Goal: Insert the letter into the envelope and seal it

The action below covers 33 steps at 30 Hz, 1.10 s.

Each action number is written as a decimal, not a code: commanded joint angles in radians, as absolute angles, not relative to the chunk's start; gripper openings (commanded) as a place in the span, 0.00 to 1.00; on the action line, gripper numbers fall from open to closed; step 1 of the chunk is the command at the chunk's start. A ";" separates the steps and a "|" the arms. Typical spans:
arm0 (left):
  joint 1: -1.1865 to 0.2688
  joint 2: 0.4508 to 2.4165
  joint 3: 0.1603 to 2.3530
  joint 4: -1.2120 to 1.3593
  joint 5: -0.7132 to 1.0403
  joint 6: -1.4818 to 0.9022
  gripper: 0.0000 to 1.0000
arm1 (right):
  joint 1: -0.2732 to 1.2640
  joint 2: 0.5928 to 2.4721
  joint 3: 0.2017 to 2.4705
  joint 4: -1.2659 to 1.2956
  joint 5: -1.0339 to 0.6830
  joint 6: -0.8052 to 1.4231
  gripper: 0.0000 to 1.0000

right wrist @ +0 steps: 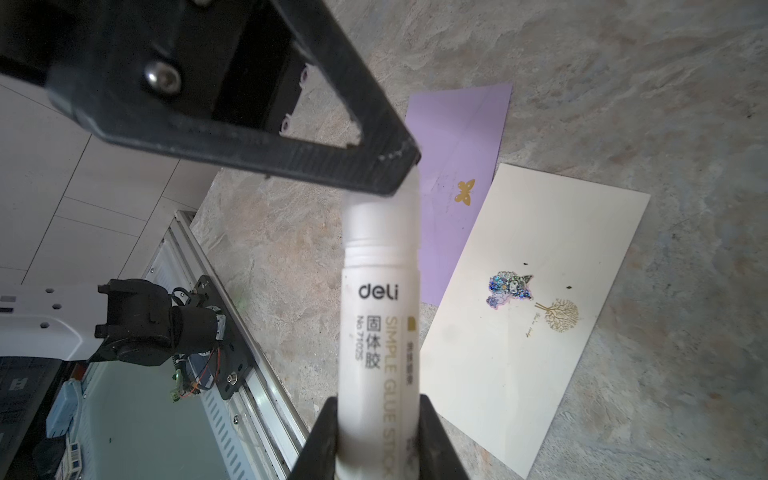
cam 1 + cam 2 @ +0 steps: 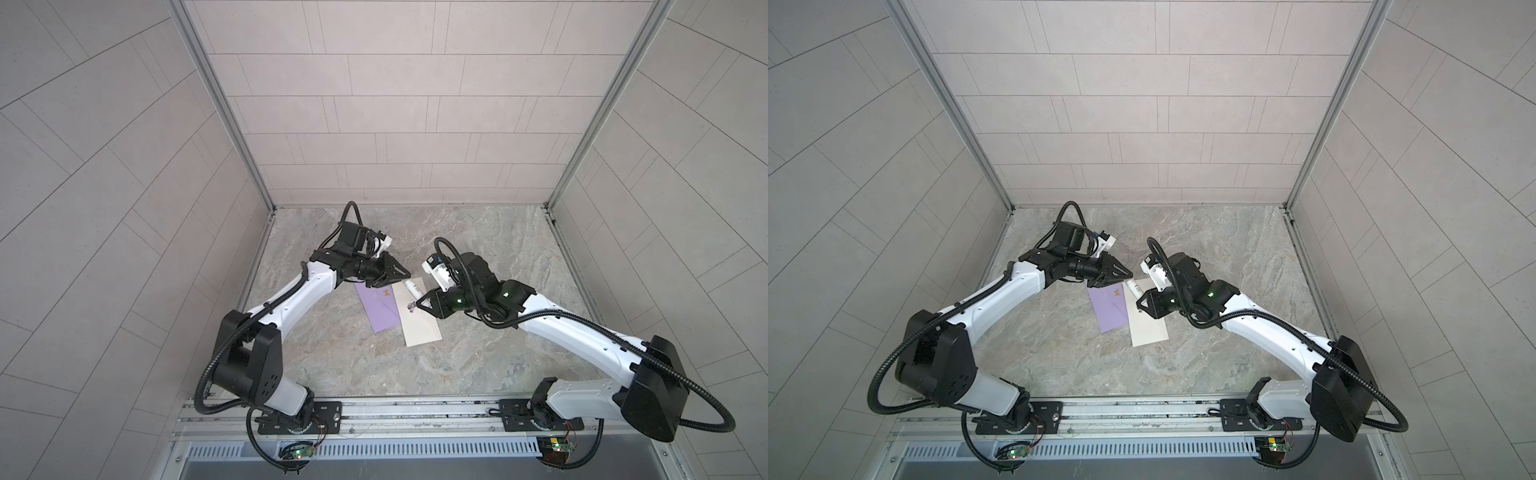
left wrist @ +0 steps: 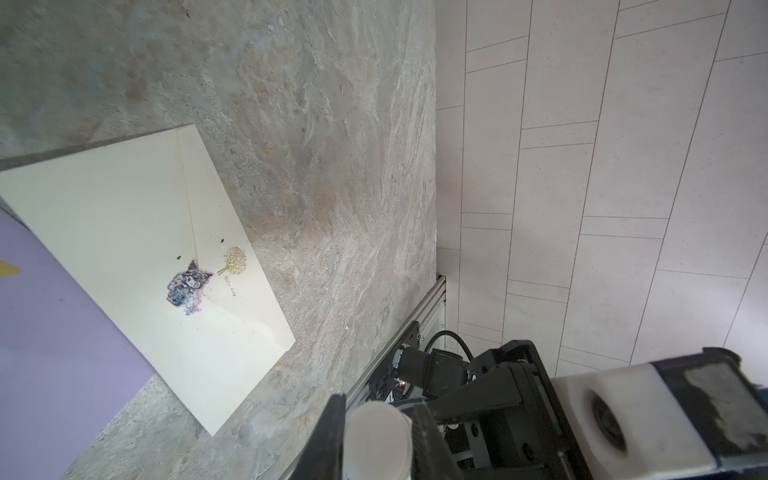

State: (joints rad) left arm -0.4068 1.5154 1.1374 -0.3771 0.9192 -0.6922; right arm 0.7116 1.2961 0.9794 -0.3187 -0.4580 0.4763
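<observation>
Stone-patterned tabletop [image 2: 478,361], grey-brown, bears two flat items. The cream envelope [image 2: 422,326] lies near mid-table with a glittery sticker [image 3: 187,291] and a gold tree print [image 3: 233,259] on its upper face. The purple envelope [image 2: 376,311], carrying a gold butterfly [image 1: 464,192], lies alongside the cream envelope, long edges meeting. The cream one slightly overlaps the purple.

Grey-beige marbled stone surface [image 2: 478,249], matte, evenly lit, faint shadows only. Enclosed on far, left and right edges by pale tiled panels: back wall [image 2: 395,104], left wall [image 2: 104,166], right wall [image 2: 685,187]. Aluminium posts [image 2: 224,108] rising at far corners. Metal rail [image 2: 415,409] along near edge, slotted grille [image 2: 415,451] just outside it.
</observation>
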 commanded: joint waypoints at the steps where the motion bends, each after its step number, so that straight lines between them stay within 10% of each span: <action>1: -0.486 1.518 1.115 -0.427 1.063 -0.693 0.16 | 0.706 1.315 1.037 -0.094 -0.387 0.488 0.00; 26: -0.548 1.526 1.024 -0.178 1.064 -0.850 0.15 | 0.627 1.459 0.979 -0.022 -0.169 0.631 0.00; 33: -0.436 1.437 1.024 -0.386 0.573 -0.817 0.29 | 0.676 1.522 0.962 -0.012 -0.175 0.628 0.00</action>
State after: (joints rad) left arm -0.4877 1.5032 1.0252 -0.2531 0.7673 -0.8230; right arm 0.6430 1.5139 0.9604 -0.0864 -0.2375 0.6113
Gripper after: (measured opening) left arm 0.280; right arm 0.263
